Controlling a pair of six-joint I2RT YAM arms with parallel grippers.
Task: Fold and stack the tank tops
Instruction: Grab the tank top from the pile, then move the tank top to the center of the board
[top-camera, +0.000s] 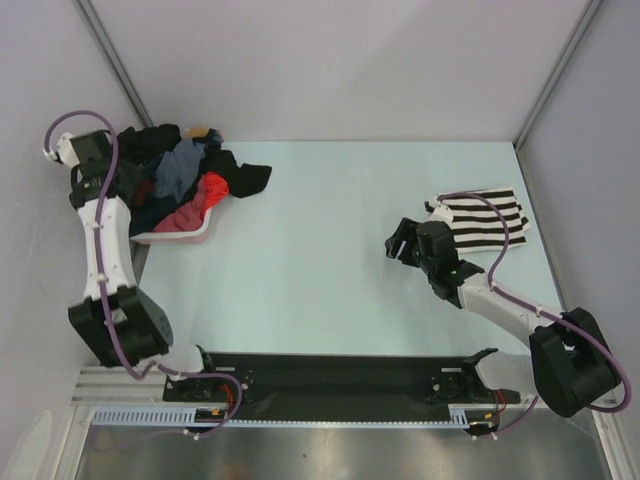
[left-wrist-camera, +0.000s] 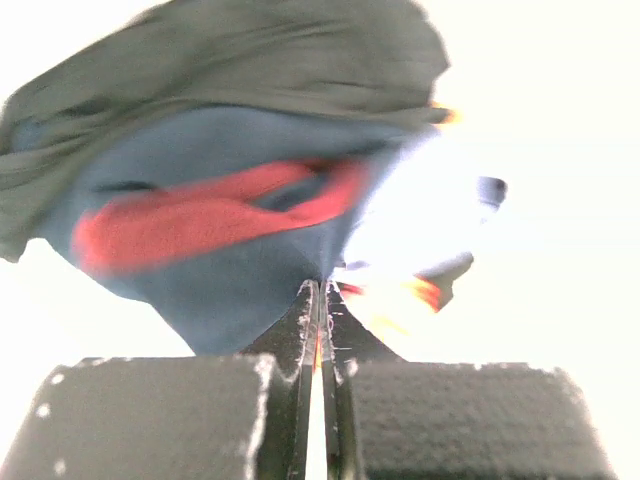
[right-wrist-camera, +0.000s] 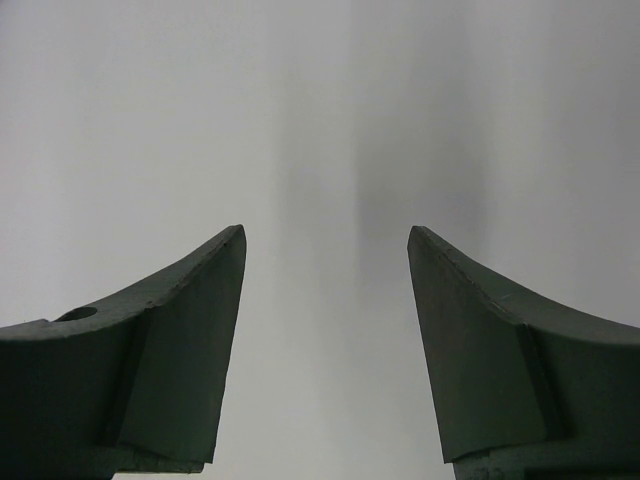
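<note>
The bench (top-camera: 330, 270) carries no finished stack, so I judge the task to be early. At its far left, the pink basket (top-camera: 185, 238) holds a heap of mixed clothes (top-camera: 225, 175), none of it laid out. At the far right, the striped tank top (top-camera: 485, 215) lies flat on the bench, seemingly folded, though I cannot tell how neatly. The navy tank top (left-wrist-camera: 220, 280), with its red trim, is being lifted out of the basket heap. The left end effector (left-wrist-camera: 320, 290) is together and appears clamped on its edge. It has to be spread, folded and placed on the striped one. The right end effector (right-wrist-camera: 325, 240) hangs apart and empty, just left of the striped top.
</note>
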